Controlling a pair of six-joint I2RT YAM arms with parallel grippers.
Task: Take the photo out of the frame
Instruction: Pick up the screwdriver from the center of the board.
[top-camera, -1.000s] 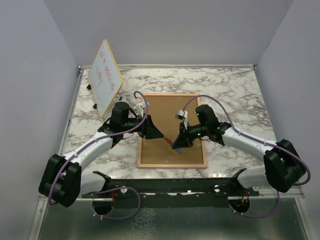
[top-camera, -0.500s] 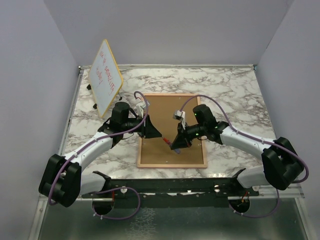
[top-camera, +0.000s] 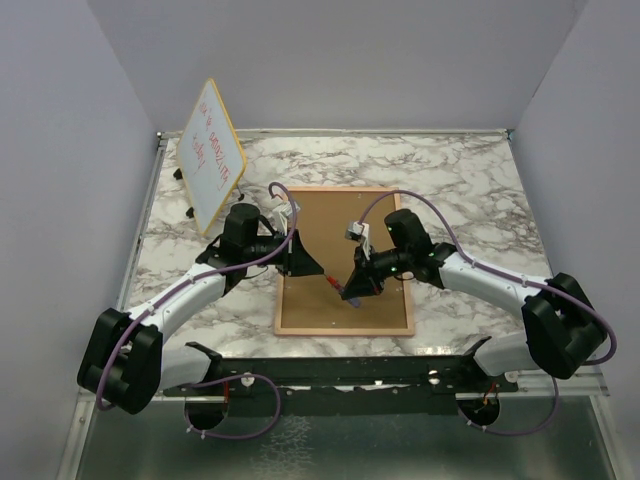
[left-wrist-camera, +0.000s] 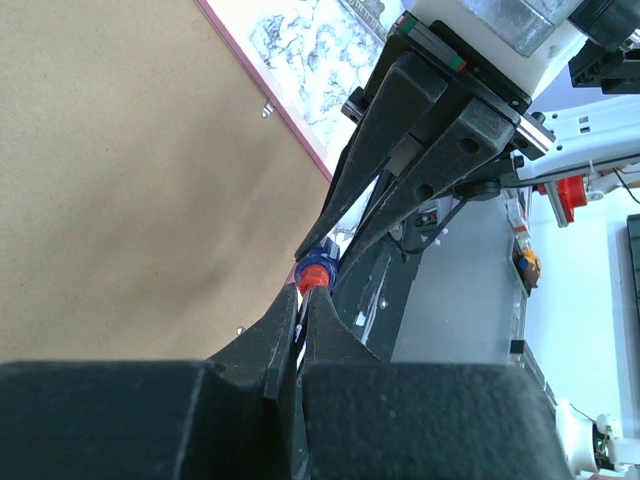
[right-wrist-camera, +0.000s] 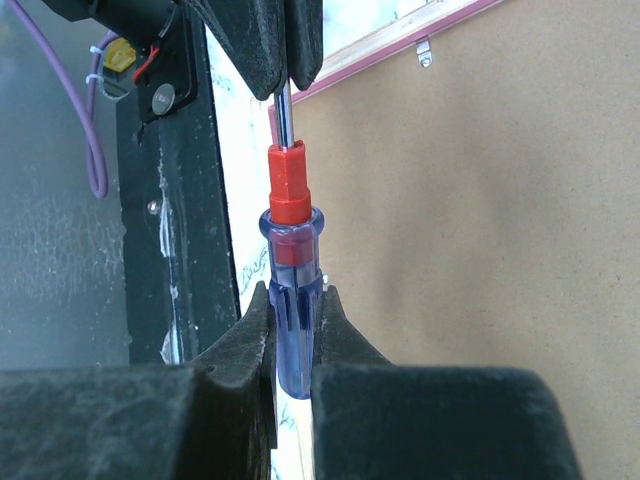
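Observation:
The frame (top-camera: 340, 215) lies back up on the marble table, its brown fibreboard (left-wrist-camera: 120, 170) edged by a thin pink border (left-wrist-camera: 270, 100). The photo is hidden under that back. Above the frame's lower middle part a screwdriver (right-wrist-camera: 293, 250) with a blue handle and red collar hangs between the two arms. My right gripper (right-wrist-camera: 295, 295) is shut on the handle. My left gripper (left-wrist-camera: 303, 300) is shut on the thin metal shaft beyond the red collar (left-wrist-camera: 313, 275). In the top view the left gripper (top-camera: 322, 274) and right gripper (top-camera: 350, 292) are a little apart at the tips, with the red collar between them.
A yellow-edged whiteboard (top-camera: 212, 152) with red writing stands tilted at the back left. Small metal clips (right-wrist-camera: 425, 52) sit along the frame's edge. The black base rail (top-camera: 350, 375) runs along the near table edge. Grey walls enclose three sides.
My left gripper's jaws have closed from open onto the screwdriver shaft. The right arm has shifted slightly left with the screwdriver still in its grip.

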